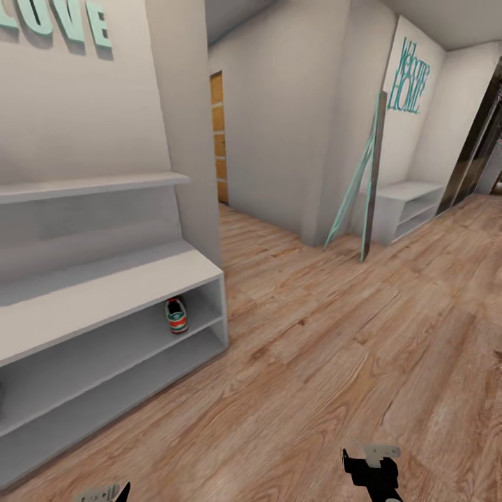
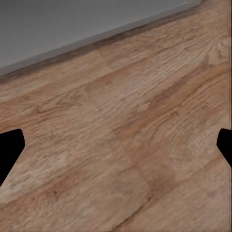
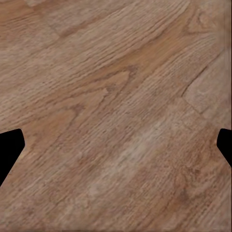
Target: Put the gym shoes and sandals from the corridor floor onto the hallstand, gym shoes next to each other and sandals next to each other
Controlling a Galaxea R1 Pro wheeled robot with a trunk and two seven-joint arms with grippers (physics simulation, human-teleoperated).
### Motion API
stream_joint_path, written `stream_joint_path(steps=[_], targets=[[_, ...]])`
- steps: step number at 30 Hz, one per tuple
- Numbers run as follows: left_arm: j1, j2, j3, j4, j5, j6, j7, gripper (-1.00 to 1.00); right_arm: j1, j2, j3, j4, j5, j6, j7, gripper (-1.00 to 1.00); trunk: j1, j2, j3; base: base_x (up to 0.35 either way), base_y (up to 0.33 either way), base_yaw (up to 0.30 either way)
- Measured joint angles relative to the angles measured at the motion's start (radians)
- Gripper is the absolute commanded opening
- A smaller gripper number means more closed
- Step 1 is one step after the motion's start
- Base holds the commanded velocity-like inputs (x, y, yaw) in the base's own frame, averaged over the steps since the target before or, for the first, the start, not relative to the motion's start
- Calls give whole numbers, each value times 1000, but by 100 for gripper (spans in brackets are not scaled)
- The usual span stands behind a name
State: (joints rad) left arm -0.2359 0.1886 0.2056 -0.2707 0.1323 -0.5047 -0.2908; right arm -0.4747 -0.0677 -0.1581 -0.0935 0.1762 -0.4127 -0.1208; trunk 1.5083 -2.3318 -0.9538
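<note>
One gym shoe (image 1: 177, 315) stands inside the smooth white hallstand (image 1: 104, 279); my left gripper (image 2: 116, 145) and right gripper (image 3: 116, 145) spread wide over wood-grain corridor floor (image 1: 335, 335).

Home corridor, wood plank floor (image 1: 335, 348), white shoe rack (image 1: 104, 300), "Welcome HOME" wall lettering (image 1: 408, 77)

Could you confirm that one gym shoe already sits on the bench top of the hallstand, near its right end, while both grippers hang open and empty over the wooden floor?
Not quite: the head view shows the gym shoe inside the upper open shelf row of the hallstand, below the bench top, near its right end. The rest holds: the left gripper and right gripper are open and empty above the floor.
</note>
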Motion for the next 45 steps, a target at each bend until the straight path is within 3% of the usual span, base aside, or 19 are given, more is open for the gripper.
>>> stream_joint_path(steps=[19,45], targets=[[0,0,1,0,1,0,0,100,0,0,0,0,-1,-1,1,100,-73,133,39,0,0,-221],[0,0,0,1,0,0,0,100,0,6,1,-1,0,-3,-2,100,-73,133,38,0,0,-293]])
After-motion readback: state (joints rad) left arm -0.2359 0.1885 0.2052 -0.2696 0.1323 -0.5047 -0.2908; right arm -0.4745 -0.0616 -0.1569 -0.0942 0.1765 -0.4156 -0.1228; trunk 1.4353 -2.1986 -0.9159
